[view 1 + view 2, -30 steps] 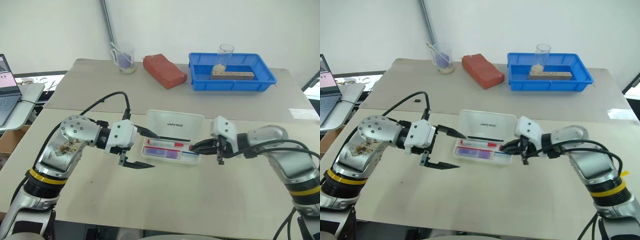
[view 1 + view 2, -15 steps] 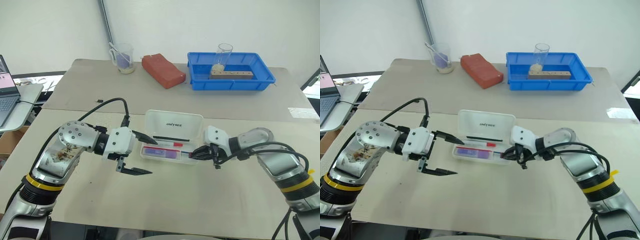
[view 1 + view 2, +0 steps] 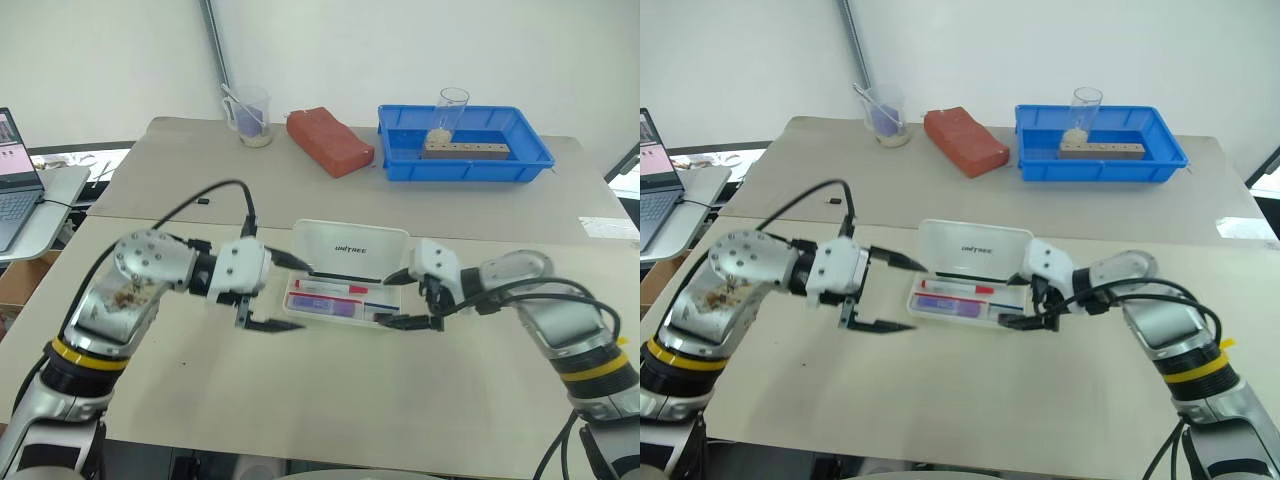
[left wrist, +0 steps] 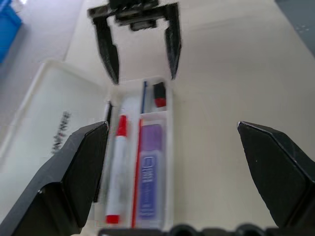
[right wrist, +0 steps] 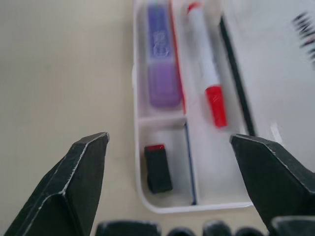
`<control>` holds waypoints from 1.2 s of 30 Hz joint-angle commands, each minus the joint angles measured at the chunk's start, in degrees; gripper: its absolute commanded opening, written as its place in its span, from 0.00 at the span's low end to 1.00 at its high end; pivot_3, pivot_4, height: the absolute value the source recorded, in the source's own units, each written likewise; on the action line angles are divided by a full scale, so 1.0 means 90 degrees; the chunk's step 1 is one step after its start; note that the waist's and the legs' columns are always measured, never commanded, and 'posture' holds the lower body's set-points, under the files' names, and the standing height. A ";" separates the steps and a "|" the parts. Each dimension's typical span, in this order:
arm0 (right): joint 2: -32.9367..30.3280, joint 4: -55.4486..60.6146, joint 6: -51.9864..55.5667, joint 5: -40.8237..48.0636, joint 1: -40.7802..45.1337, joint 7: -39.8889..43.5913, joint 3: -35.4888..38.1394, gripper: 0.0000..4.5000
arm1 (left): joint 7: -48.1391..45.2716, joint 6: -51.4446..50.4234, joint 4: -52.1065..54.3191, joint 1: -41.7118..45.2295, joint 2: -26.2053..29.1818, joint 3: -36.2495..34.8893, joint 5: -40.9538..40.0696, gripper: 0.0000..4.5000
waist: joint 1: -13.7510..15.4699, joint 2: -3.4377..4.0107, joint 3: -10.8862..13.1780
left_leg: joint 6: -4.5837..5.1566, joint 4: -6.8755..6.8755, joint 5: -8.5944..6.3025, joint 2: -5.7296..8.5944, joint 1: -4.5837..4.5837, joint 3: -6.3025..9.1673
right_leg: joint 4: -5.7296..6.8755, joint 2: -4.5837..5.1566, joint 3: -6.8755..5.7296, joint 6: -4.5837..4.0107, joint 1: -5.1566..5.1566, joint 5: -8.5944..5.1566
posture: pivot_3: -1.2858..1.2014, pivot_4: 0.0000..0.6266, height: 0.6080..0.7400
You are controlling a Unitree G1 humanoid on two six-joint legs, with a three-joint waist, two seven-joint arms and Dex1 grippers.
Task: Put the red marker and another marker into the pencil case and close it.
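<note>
Both markers lie in the open pencil case (image 3: pixel 345 303) at frame centre.
Red marker (image 4: pixel 118 167) beside purple highlighter (image 4: pixel 149 179); left gripper (image 3: pixel 284 296) and right gripper (image 3: pixel 403 298) gape apart, seemingly empty.

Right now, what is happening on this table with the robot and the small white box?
The robot is packing a pencil case that lies on the table with its lid up. The red marker and the purple marker already lie inside it, side by side. A small black and red piece sits in the end compartment. The left gripper and the right gripper are both open at the two ends of the case, holding nothing. The lid is not yet closed.
</note>
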State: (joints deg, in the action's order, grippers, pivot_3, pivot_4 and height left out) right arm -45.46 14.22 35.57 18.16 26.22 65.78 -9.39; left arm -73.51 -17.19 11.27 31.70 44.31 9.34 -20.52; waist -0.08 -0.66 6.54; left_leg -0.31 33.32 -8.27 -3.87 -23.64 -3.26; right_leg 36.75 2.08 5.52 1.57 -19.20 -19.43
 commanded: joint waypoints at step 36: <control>-0.0177 0.2258 0.2250 0.2032 0.0002 -0.2687 0.1988 0.95 | -0.0405 0.2178 -0.5993 0.3165 -0.1922 0.0475 0.2323 0.03 | -0.0057 -0.0007 0.0004 | 0.0000 -0.0007 0.0000 0.0007 -0.0028 0.0011 | 0.0001 -0.0003 -0.0003 0.0002 -0.0022 0.0001 | 0.52 0.24 1.00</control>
State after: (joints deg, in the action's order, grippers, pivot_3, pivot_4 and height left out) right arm -46.16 34.03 57.49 36.25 24.82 41.18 7.53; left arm -75.20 3.42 -46.22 60.84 26.18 14.35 1.97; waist -0.58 -0.72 6.57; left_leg -0.30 33.26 -8.26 -3.81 -23.89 -3.16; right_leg 36.76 2.05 5.49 1.59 -19.39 -19.42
